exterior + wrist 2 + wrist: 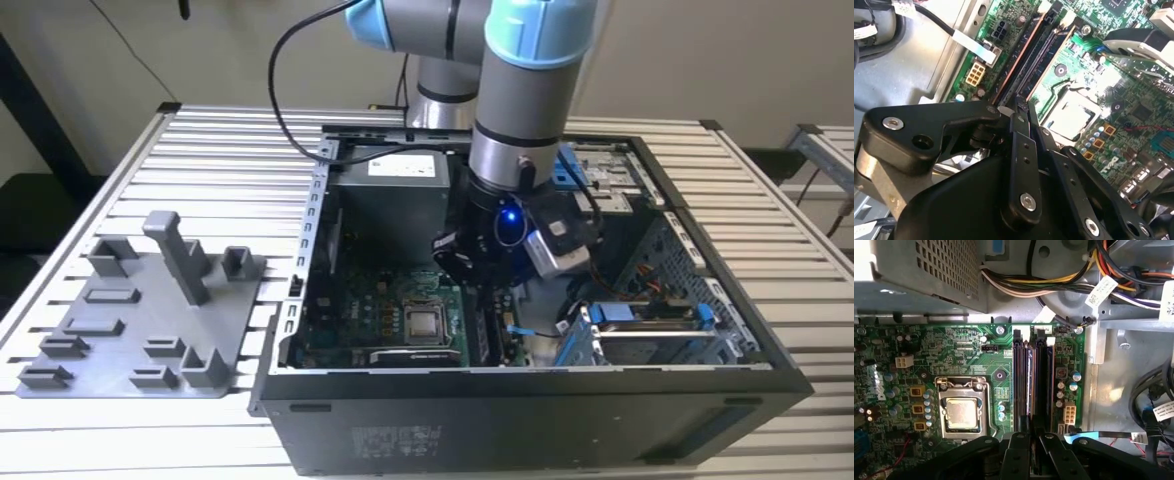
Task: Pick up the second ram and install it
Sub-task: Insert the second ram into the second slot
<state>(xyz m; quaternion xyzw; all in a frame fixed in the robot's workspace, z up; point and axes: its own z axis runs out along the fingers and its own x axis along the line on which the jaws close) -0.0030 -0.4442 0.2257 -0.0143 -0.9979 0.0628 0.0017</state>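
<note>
My gripper [497, 268] is down inside the open computer case [534, 385], over the motherboard's memory slots. In both wrist views its black fingers [1021, 150] stand shut, tips together [1023, 102] [1034, 436] at the near end of the slots. The second ram [1025, 380] [1046, 60] shows edge-on as a long dark strip in line with the fingertips, in the slot nearer the processor. I cannot tell how deep it sits. A neighbouring slot [1044, 380] runs right beside it.
The processor socket [961, 412] lies beside the slots. The grey power supply box [394, 195] and a cable bundle [1054, 285] sit beyond them. Blue drive-bay clips [641, 315] are at the exterior view's right. A grey tray with upright posts [147, 310] lies outside the case, to the left.
</note>
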